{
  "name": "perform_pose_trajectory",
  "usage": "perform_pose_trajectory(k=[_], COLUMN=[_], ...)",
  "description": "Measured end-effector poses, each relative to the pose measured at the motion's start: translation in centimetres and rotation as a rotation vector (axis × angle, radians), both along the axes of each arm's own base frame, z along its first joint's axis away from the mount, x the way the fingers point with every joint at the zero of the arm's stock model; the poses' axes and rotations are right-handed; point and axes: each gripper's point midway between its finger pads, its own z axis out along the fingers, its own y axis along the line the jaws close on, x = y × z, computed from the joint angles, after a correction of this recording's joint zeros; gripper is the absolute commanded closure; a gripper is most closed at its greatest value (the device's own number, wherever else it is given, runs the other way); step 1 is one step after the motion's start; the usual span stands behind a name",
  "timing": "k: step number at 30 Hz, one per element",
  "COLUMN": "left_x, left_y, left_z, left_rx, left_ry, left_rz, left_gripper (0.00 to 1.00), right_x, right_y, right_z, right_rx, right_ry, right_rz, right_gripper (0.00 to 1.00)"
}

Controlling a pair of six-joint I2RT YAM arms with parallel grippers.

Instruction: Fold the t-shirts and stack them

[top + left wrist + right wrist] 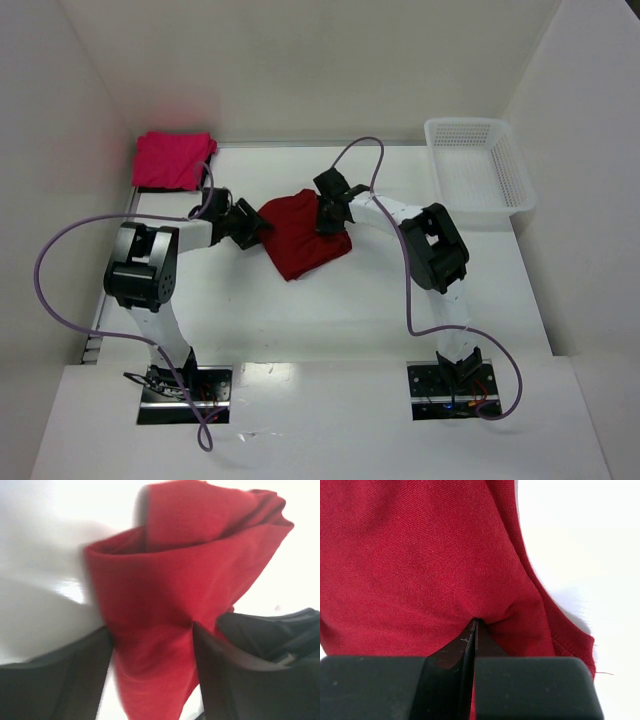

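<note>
The dark crimson t-shirt (303, 235) lies bunched and partly folded at the table's middle. My right gripper (328, 214) is shut on its far right edge; in the right wrist view the jaws (475, 625) meet with the red cloth (420, 555) pinched at their tips. My left gripper (250, 222) is at the shirt's left edge; in the left wrist view its jaws stand apart with the red cloth (165, 605) between the fingers (220, 665), rising in a fold ahead. The magenta-pink t-shirt (173, 159) lies folded at the far left corner.
A white mesh basket (477, 175) stands at the far right. White walls enclose the table on the left, back and right. Purple cables loop from both arms over the near part of the table.
</note>
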Motion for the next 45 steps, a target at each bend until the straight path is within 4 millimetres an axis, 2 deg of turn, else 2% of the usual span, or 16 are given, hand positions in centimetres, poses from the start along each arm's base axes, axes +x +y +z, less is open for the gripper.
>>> perform_pose_trajectory(k=[1,3,5,9,18,21,26,31,32,33,34,37,38,39,43,45], left_x=[-0.1,-0.6,-0.8,-0.9,-0.8,-0.3,2.2,1.8,1.7,1.7,1.9,2.3,2.3,2.2,2.0,1.5], left_y=[0.1,0.4,0.8,1.1,1.1,1.3,2.1,4.2,4.7,5.3,5.7,6.7,6.9,6.8,6.5,6.2], left_z=[-0.3,-1.1,-1.6,-1.8,-1.5,-0.8,1.0,0.8,0.6,0.3,0.2,-0.6,-0.8,-0.7,0.1,0.3], left_rx=[0.004,0.022,0.040,0.056,0.099,0.147,0.231,0.279,0.287,0.295,0.297,0.299,0.296,0.281,0.265,0.249], left_ry=[0.007,0.028,0.035,0.041,0.019,0.015,-0.029,-0.011,0.002,0.014,0.021,0.025,0.028,0.028,0.005,-0.005], left_rz=[0.004,0.012,0.011,0.019,-0.040,-0.084,-0.149,-0.179,-0.185,-0.191,-0.192,-0.212,-0.215,-0.217,-0.226,-0.236], left_gripper=[0.52,0.65,0.85,1.00,1.00,1.00,1.00,1.00,0.97,0.90,0.72,0.44,0.39,0.29,0.07,0.03], right_x=[0.0,0.0,0.0,0.0,0.0,-0.1,-0.2,-0.1,-0.1,-0.1,-0.1,-0.2,-0.2,-0.2,-0.1,0.0], right_y=[0.0,0.0,0.0,0.0,0.0,0.1,0.3,0.5,0.5,0.4,0.4,0.4,0.4,0.4,0.3,0.1], right_z=[0.0,0.0,0.0,0.0,0.1,0.1,0.2,0.7,0.7,0.8,0.7,0.7,0.7,0.7,0.7,0.7], right_rx=[0.000,0.000,0.000,0.000,0.004,0.011,0.025,0.034,0.033,0.033,0.032,0.031,0.032,0.033,0.033,0.032], right_ry=[0.000,0.000,0.000,0.000,-0.005,-0.009,-0.004,-0.013,-0.014,-0.014,-0.013,-0.011,-0.010,-0.010,-0.010,-0.011], right_rz=[0.000,0.000,0.000,0.000,0.001,0.003,0.012,0.016,0.017,0.017,0.018,0.020,0.021,0.022,0.025,0.029], right_gripper=[1.00,1.00,1.00,1.00,1.00,1.00,1.00,1.00,1.00,1.00,1.00,1.00,1.00,1.00,1.00,1.00])
